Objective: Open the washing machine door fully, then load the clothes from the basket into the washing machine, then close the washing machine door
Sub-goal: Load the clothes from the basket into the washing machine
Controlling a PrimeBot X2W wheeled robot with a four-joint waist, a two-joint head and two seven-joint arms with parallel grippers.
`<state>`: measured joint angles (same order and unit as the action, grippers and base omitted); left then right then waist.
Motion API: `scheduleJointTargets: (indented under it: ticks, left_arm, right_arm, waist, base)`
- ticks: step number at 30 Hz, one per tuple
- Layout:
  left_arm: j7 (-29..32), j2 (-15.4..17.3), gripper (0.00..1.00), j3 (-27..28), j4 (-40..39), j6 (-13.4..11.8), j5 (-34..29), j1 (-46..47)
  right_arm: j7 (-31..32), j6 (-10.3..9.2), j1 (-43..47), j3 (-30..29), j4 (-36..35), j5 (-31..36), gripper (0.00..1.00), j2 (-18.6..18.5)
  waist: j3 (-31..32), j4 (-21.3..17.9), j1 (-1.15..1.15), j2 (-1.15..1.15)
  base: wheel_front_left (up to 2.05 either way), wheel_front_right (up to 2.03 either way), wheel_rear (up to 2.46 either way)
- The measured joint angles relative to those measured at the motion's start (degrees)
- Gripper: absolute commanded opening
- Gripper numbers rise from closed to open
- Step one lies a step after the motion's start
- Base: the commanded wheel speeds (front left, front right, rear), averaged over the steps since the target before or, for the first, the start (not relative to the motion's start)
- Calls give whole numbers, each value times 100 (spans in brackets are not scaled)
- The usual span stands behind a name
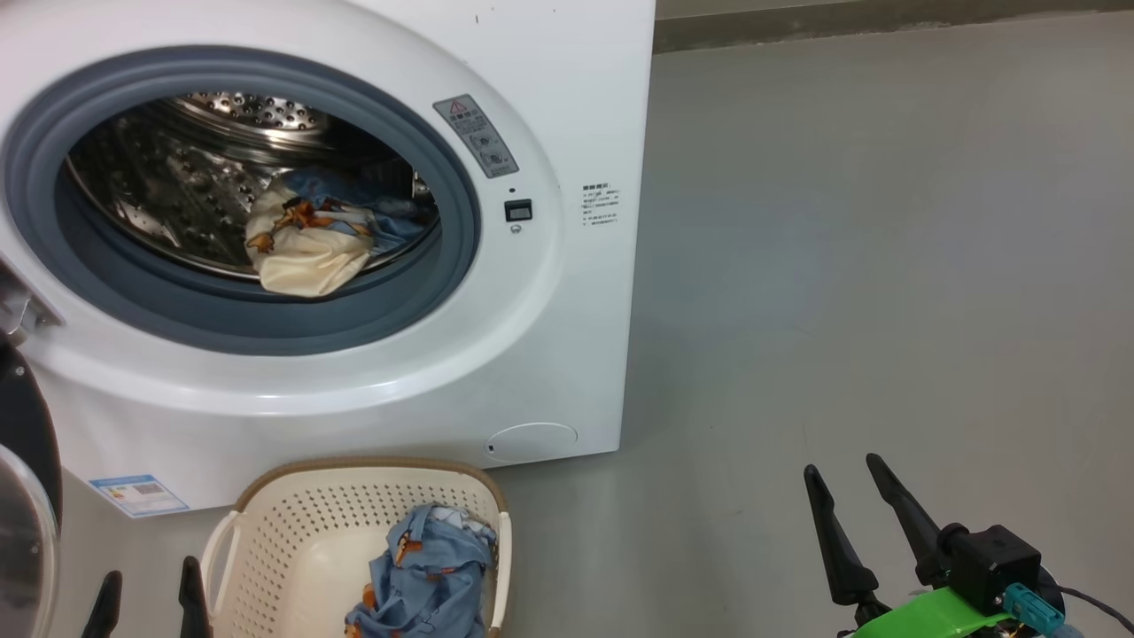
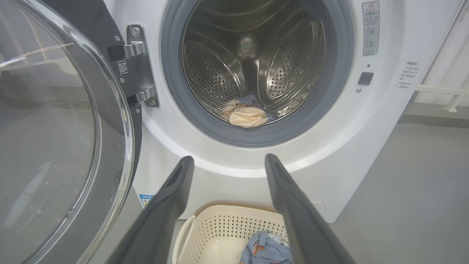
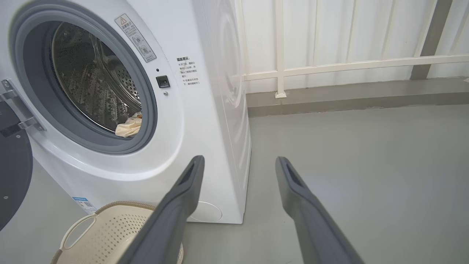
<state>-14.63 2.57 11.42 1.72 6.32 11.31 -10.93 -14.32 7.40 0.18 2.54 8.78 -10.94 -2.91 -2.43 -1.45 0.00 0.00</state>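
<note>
Loading stage, door open. Cut off or obscured: the large round glossy black washing machine door with its bulging clear glass window [image 2: 55, 146] stands open to the left of the opening and runs past the frame edge in all three views; it hangs from a steel hinge [image 2: 137, 66]. The big white boxy front-loading washing machine [image 1: 549, 106] is cropped at top and left in the head view. The small cream-white perforated plastic basket with a brown woven-look rim [image 1: 292, 523] stands on the grey floor [image 1: 886, 266] just in front of the machine, its near part cut off by the bottom edge. One light blue garment with orange-brown prints [image 1: 425, 576] lies crumpled against the basket's right wall, its lower part out of frame; how many pieces it comprises cannot be told. A second bundle of clothes, cream and light blue [image 1: 310, 239], rests at the bottom of the perforated steel drum [image 2: 285, 66], just behind the grey-blue rubber ring [image 1: 221, 328]. Jaws: left gripper [image 2: 228, 157] spread wide, holding and touching nothing; right gripper [image 3: 240, 158] likewise spread wide and empty. Pose: the left gripper hovers near the basket's left handle, fingers aimed at the drum opening; in the head view its fingers are cut off by the bottom edge. The right gripper hangs over the floor well to the right of the machine, fingers pointing far and slightly left.
</note>
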Motion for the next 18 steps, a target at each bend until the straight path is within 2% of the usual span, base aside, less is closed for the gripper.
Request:
scheduleJointTargets:
  ticks: [18]
  left_arm:
    - [0, -3, 100, -130, 145, 51, 97, 72]
  right_arm:
    - [0, 0, -15, 35, 12, -58, 100, 0]
  waist:
    - [-352, 37, 0, 0]
  base:
    - [0, 0, 0]
